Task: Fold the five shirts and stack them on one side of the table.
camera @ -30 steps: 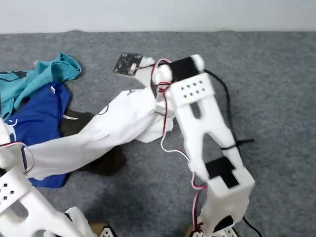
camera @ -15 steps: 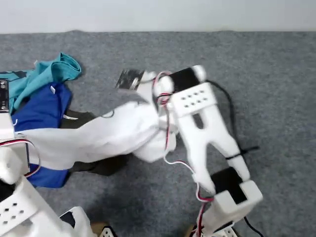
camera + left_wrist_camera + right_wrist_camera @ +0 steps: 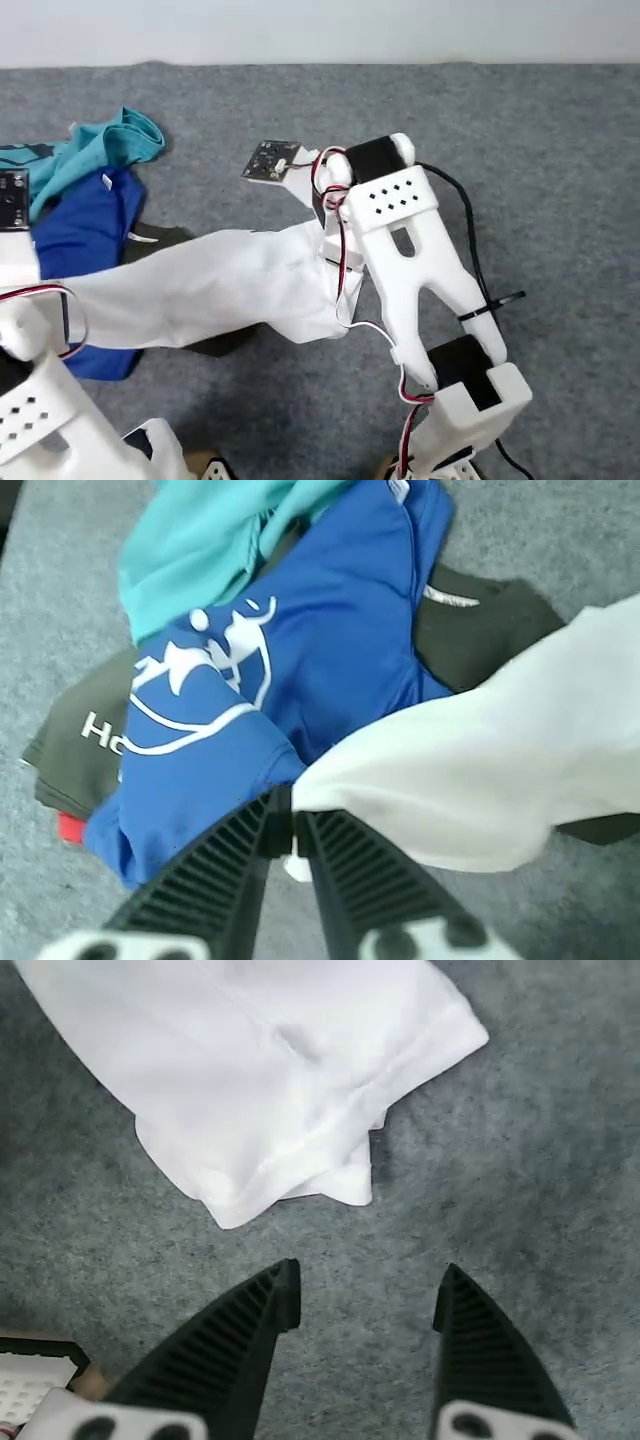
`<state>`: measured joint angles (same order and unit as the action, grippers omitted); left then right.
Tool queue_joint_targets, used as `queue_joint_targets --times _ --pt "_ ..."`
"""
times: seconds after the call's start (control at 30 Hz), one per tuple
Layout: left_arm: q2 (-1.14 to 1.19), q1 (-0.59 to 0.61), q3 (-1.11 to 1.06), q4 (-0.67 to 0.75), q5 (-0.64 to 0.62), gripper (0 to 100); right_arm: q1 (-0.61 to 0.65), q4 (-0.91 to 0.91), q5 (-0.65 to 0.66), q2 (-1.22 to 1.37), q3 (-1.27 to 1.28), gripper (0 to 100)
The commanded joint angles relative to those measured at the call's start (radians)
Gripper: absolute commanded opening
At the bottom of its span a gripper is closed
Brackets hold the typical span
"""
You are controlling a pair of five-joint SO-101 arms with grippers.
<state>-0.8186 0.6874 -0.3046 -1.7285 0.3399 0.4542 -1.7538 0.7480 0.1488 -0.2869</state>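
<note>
Five shirts in sight, the fifth only as a bit of red under the heap's edge. Heaped at the left of the high view: teal shirt [image 3: 110, 140], blue shirt [image 3: 85, 235] with a white print, and dark olive shirt [image 3: 170, 240] underneath. Drawn out from that heap toward the centre of the frame: white shirt [image 3: 220, 290], long axis from lower left to middle. Pinched at its left end by the left gripper [image 3: 292, 815], jaws closed tight on a fold of white cloth, above the blue shirt. Right gripper [image 3: 367, 1280] partly open, holding nothing, poised over bare grey table [image 3: 540, 150] just beside the white shirt's free end, a doubled, hemmed corner. Judged nearer to that free end: the right gripper, with the cloth straight ahead of its fingertips and not yet between them. Likely next: advance onto the hem, close, then pull the two ends apart along that long axis to lay the shirt flat for folding. Nothing folded or stacked as yet.
</note>
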Motion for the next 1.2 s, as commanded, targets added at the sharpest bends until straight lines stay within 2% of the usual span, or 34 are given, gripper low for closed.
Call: queue_joint_targets --times 0.0,0.4,0.67,0.93,1.17 --pt "-0.015 -0.002 -0.019 -0.021 0.008 1 -0.004 -0.031 0.009 -0.041 -0.038 22.7" --pt "-0.015 0.002 -0.088 -0.008 0.008 1 0.117 0.143 0.005 0.183 -0.041 22.7" --pt "-0.015 0.0 -0.113 -0.008 0.008 1 0.119 0.277 0.009 0.318 -0.041 22.5" --pt "-0.015 -0.003 -0.113 -0.008 0.008 1 0.116 0.291 0.012 0.34 -0.043 1.7" --pt "-0.017 -0.003 -0.105 -0.008 0.008 1 0.053 0.157 0.031 0.277 -0.218 1.0"
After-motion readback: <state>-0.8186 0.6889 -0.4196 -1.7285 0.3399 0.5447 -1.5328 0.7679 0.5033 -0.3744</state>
